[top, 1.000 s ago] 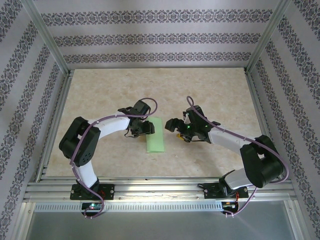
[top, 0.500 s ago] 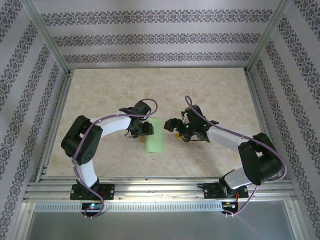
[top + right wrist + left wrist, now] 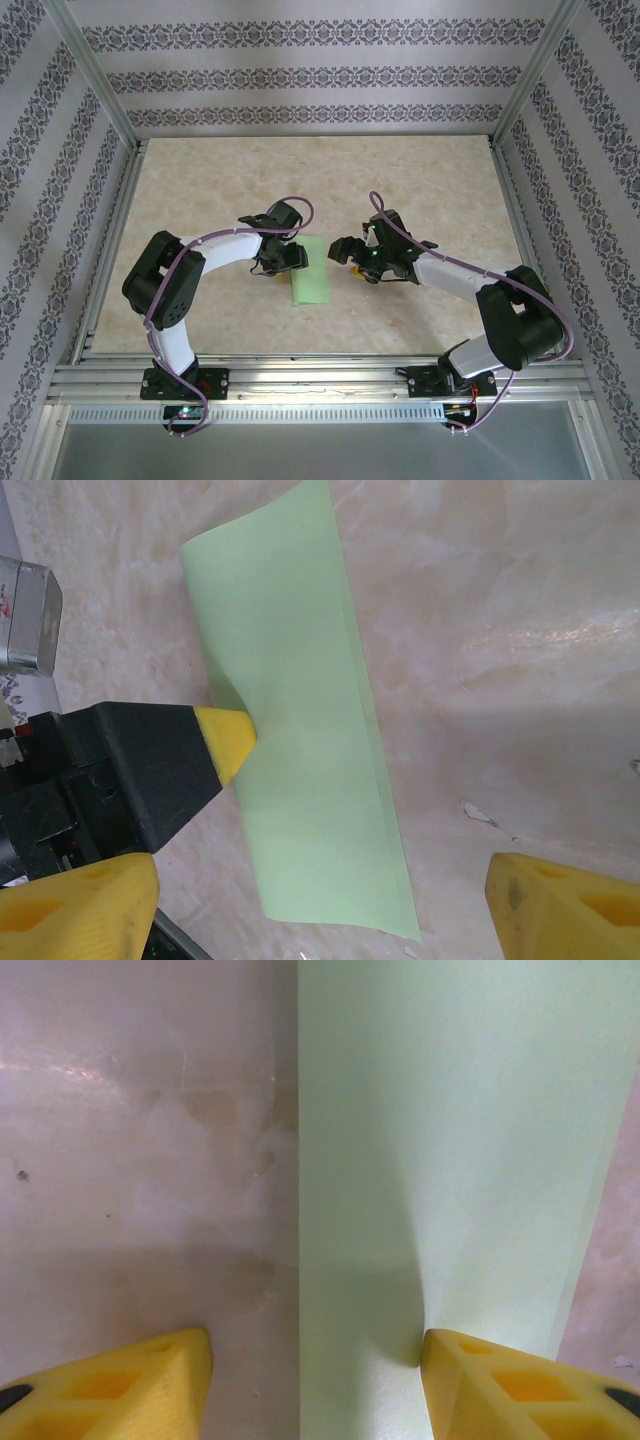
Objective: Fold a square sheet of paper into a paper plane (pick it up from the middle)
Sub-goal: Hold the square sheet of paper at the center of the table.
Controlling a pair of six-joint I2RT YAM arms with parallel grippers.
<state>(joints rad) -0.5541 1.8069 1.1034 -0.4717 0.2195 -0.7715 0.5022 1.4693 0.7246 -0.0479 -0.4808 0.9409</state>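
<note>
One folded green sheet point(image 3: 313, 276) lies by two left fingers point(image 3: 500, 1390) and two right fingers point(image 3: 560, 905), all spread, gripping nothing.

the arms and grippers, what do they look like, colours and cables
Both the left arm and right arm have white curved links between bulky black joints, with a purple cable looping along each. The left gripper and right gripper are black with wedge-shaped yellow fingertips. A green light glows at the right wrist.
</note>
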